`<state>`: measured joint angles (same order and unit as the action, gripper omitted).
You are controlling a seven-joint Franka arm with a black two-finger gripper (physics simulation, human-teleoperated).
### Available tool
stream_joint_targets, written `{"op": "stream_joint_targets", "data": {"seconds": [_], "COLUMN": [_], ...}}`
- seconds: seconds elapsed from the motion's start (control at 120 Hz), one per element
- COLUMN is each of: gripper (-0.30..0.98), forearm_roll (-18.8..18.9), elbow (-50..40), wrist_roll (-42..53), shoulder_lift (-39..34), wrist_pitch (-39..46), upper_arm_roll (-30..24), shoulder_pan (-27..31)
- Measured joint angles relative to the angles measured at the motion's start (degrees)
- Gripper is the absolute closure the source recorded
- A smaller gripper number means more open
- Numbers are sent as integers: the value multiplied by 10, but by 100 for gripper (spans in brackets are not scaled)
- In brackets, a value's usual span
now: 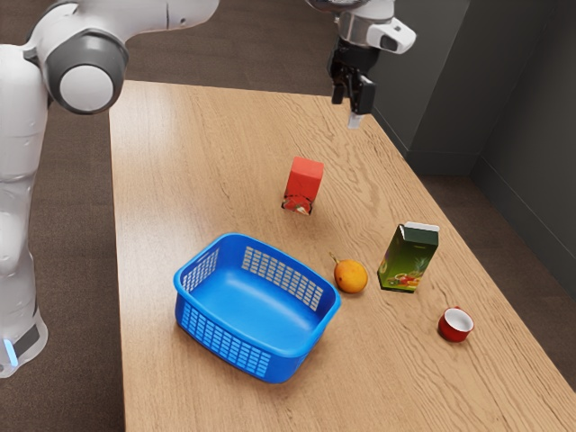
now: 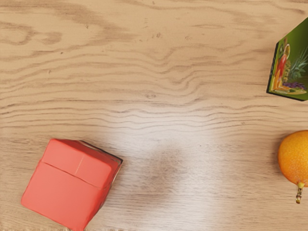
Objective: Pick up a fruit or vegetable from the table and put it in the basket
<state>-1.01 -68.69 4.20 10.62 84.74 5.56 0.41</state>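
Note:
High over the table's far end, my gripper (image 1: 352, 102) hangs open and holds nothing, well away from the fruit. An orange fruit with a short stem (image 1: 350, 276) lies on the table just beside the blue basket (image 1: 202, 326), on its exterior view's right side. The basket's visible inside holds nothing. In the wrist view the orange fruit (image 2: 294, 157) is partly cut off at the picture's edge, its stem showing.
A red carton (image 1: 304, 182) stands between gripper and basket. Close by the fruit is a green juice carton (image 1: 409, 258), with a small red cup (image 1: 455, 325) past it. Bare wood (image 2: 149, 72) lies under the hand.

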Motion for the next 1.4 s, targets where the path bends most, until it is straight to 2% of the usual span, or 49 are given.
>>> {"op": "stream_joint_targets", "data": {"seconds": [0.142, 0.317, 0.467, 0.608, 0.742, 0.867, 1.058, 1.4], "gripper": [0, 0, 0, 0, 0, 0, 0, 0], "forearm_roll": [-1, -27, 2, 32, 36, 29, 23, 9], "elbow": [2, 0, -5, -67, -139, -191, -271, -304], "wrist_roll": [-9, -18, -29, -33, -37, -40, -42, -39], "shoulder_lift": [-3, -7, -39, -72, -118, -134, -159, -133], "wrist_pitch": [-5, -24, -48, -63, -55, -28, 33, 156], "upper_arm_roll": [1, 2, -66, -79, -96, -111, -111, -128], "shoulder_pan": [-2, 15, -1, -2, 21, 33, -2, -4]}}
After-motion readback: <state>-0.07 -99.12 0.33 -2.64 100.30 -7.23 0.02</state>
